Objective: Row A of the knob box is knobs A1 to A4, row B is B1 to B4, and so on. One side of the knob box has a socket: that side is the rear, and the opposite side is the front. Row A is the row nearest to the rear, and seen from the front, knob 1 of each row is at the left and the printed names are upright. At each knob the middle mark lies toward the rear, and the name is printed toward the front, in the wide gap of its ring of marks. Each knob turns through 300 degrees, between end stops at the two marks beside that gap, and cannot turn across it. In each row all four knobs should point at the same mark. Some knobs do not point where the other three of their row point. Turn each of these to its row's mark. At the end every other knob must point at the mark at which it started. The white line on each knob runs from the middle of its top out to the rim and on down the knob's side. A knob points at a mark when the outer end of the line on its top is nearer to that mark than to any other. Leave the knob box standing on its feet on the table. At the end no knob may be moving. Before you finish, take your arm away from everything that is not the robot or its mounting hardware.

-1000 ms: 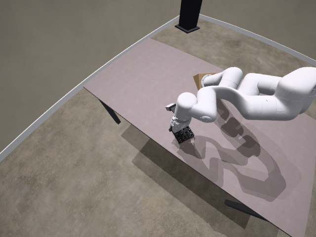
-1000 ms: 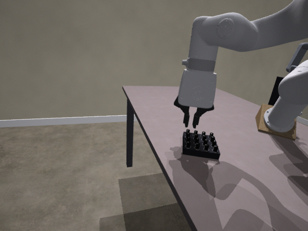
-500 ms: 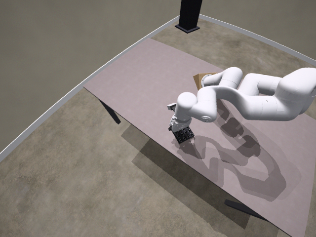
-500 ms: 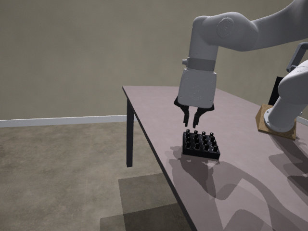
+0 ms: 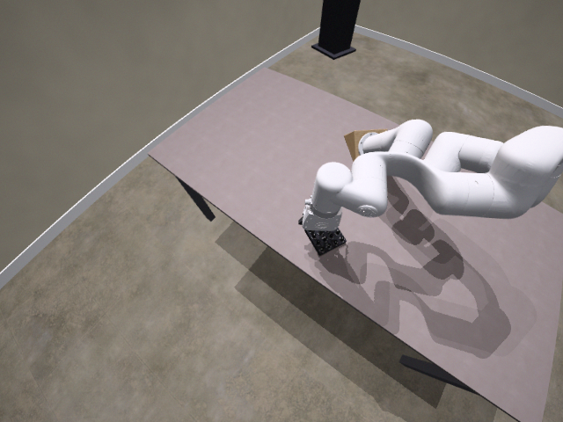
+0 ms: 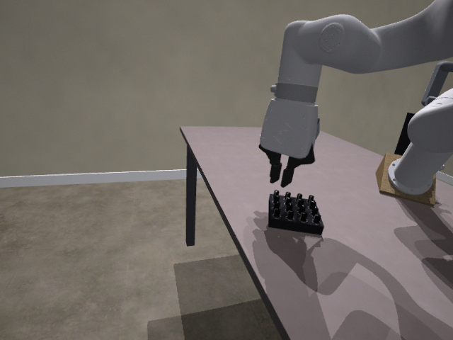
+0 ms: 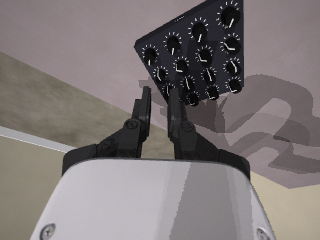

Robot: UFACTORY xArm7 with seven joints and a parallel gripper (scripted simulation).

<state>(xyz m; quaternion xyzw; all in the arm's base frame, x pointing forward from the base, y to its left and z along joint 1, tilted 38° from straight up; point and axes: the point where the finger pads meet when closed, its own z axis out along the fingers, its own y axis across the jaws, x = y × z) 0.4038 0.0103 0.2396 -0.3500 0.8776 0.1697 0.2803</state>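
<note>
Black hand [image 6: 281, 184] [image 7: 159, 98] narrowly parted, empty, above 16-knob box [image 5: 325, 241] [image 6: 295, 214] [image 7: 200, 52], wooden block [image 5: 351, 144] [image 6: 384, 183] well apart

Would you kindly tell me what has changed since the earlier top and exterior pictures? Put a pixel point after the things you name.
The tool [image 5: 320, 221] [image 6: 279, 183] [image 7: 159, 98] has twisted about its own lengthwise axis, showing a different face in the top and exterior views; it seems to remain over the knob box [image 5: 322, 252] [image 6: 295, 226] [image 7: 218, 29]. Nothing was visibly gripped or released. The box stayed where it was.
</note>
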